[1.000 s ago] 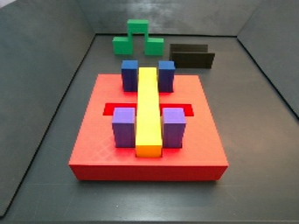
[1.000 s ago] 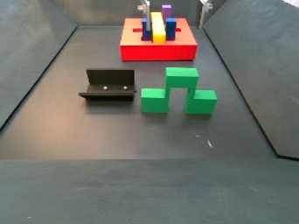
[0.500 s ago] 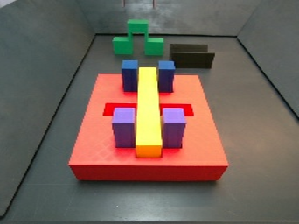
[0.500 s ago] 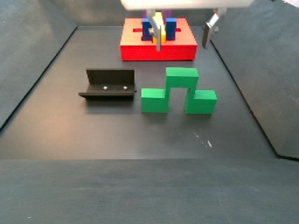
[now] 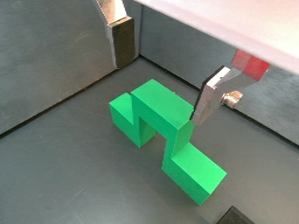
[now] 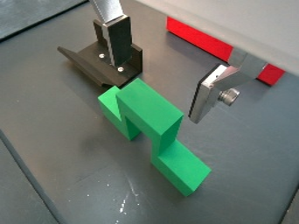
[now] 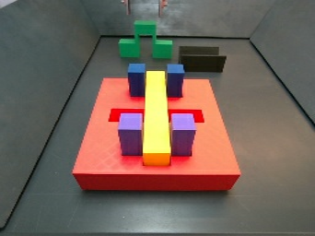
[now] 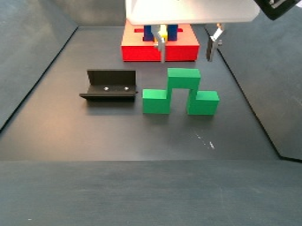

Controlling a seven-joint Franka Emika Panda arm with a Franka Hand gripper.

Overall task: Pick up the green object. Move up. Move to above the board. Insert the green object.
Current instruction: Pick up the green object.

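One green object (image 8: 178, 92) rested on the dark floor at the centre of a side view, its three joined cubes forming a bridge with the raised middle cube uppermost, and nothing gripped it. The gripper (image 8: 184, 38) hung above and behind it near the top of that frame, jaws spread wide, with two silver fingers (image 5: 208, 100) standing on either side of the block in both wrist views and apparently clear of it, though the gap was hard to judge. Just left of the green object (image 6: 149, 131) stood the single dark L-shaped fixture (image 8: 108, 86). The one red board (image 7: 157, 138) filled the lower middle of a side view, well apart from the green object (image 7: 145, 41) at the top of that frame. It carried one long yellow bar (image 7: 157, 116), two blue blocks (image 7: 136, 76) at the far end and two purple blocks (image 7: 129, 134) at the near end, one of each pair flanking the bar.
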